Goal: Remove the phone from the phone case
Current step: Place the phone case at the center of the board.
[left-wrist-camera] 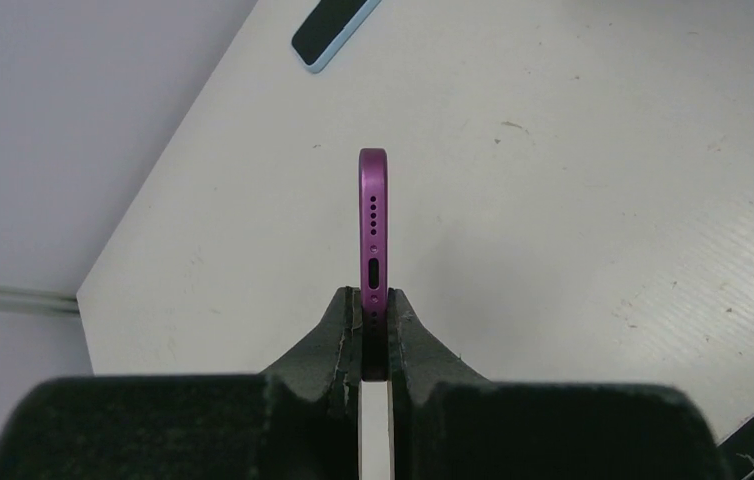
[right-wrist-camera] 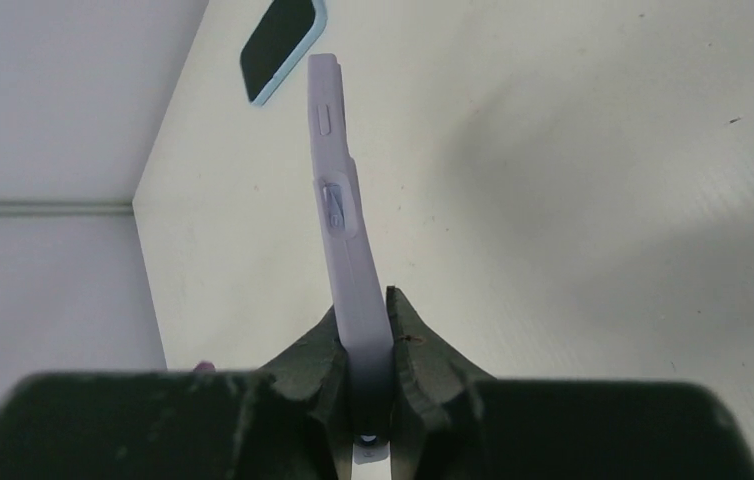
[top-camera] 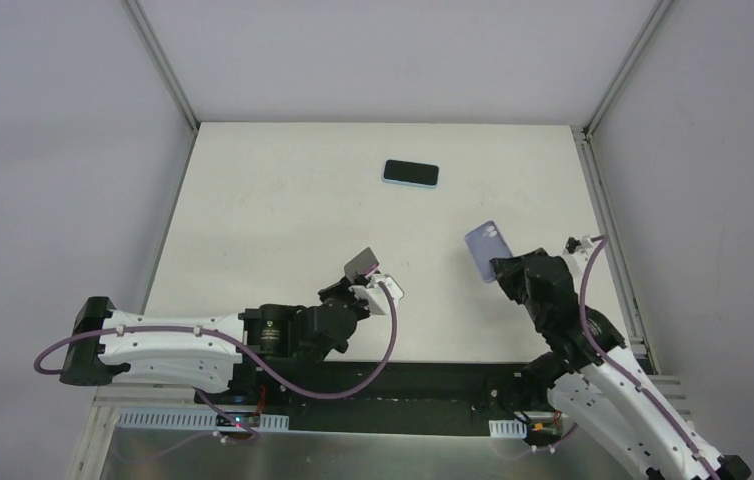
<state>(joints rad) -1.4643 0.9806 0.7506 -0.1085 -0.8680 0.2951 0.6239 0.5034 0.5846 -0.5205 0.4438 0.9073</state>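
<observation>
The left end effector, low in the centre of the top view, is clamped on the purple phone. It grips near the phone's bottom edge, so the port and speaker holes face the wrist camera, and the phone is held above the worktop. Right of centre, the right end effector is pinched on the pale lavender phone case, which is held edge-on and apart from the phone. The case looks empty, though its inside is hard to see. A second phone in a light blue case lies flat near the top of the worktop, well apart from both.
</observation>
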